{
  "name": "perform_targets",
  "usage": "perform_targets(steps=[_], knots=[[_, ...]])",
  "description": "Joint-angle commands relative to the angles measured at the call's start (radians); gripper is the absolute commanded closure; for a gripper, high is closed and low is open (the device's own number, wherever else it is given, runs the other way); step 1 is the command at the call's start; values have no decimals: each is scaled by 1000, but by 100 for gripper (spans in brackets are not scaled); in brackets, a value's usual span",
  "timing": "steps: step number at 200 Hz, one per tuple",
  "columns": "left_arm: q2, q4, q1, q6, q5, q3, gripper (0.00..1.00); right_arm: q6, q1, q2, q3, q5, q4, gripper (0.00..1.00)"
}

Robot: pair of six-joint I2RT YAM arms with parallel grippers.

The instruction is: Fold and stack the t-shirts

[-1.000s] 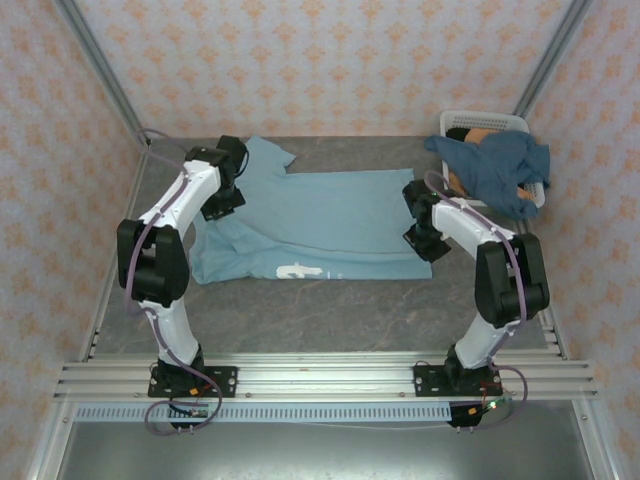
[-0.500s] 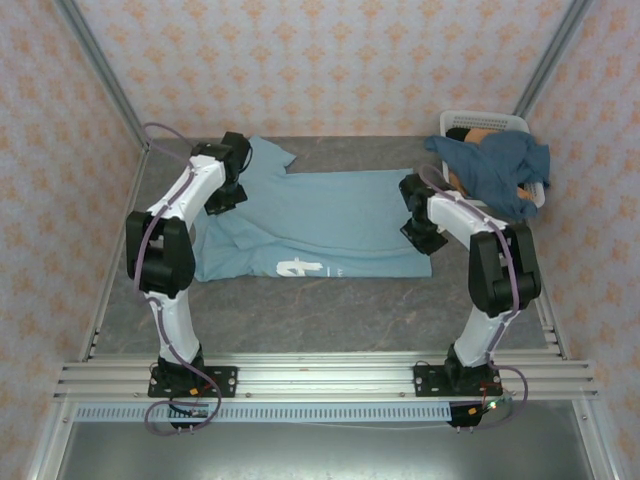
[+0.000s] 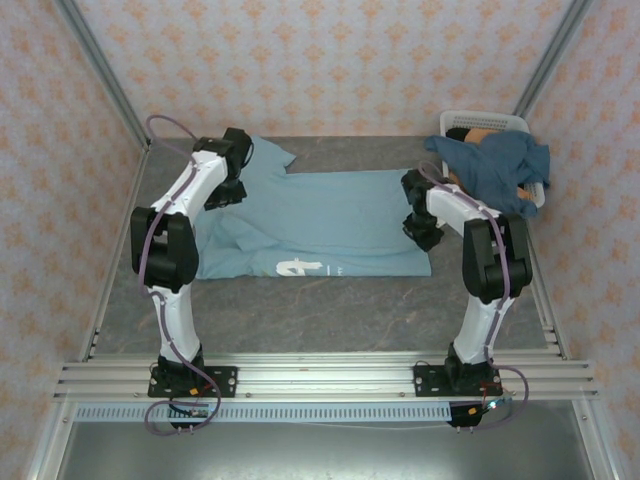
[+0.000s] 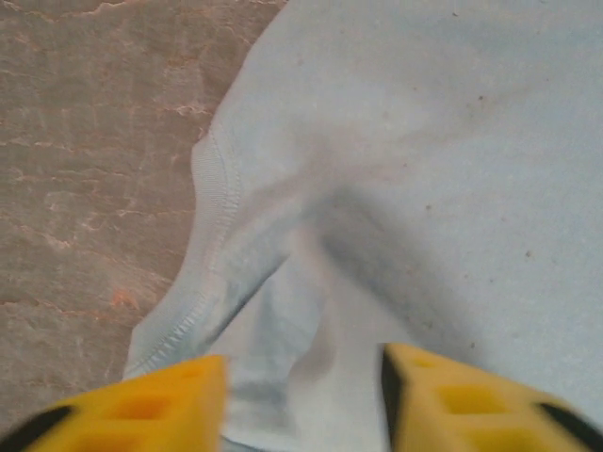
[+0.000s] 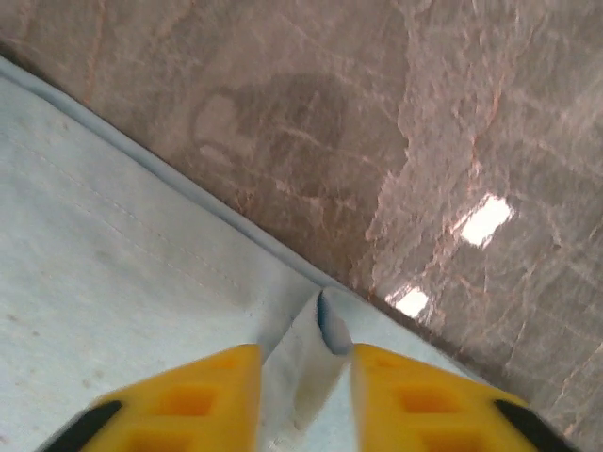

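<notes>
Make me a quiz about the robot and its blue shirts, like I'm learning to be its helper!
1. True or false: the darker blue t-shirt is neatly folded.
2. What sits between the fingers of the right gripper? A) a spoon B) a fold of the light blue t-shirt C) nothing
3. What colour is the lettering on the light blue t-shirt?
Key: 1 false, it hangs rumpled over the white basket. 2 B. 3 white.
</notes>
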Motion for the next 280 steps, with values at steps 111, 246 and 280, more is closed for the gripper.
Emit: perform_targets(steps=[111,246,280], knots=[[-479,121,288,-115,447,-737,37,-149,-32,-424,-374,-133,7,41],[-419,361,288,-222,394,-868,52,-72,-83,-367,-488,-219,177,46],[-397,366,288,-228,335,-852,79,-61,-83,-353,-476,-222,190,49]])
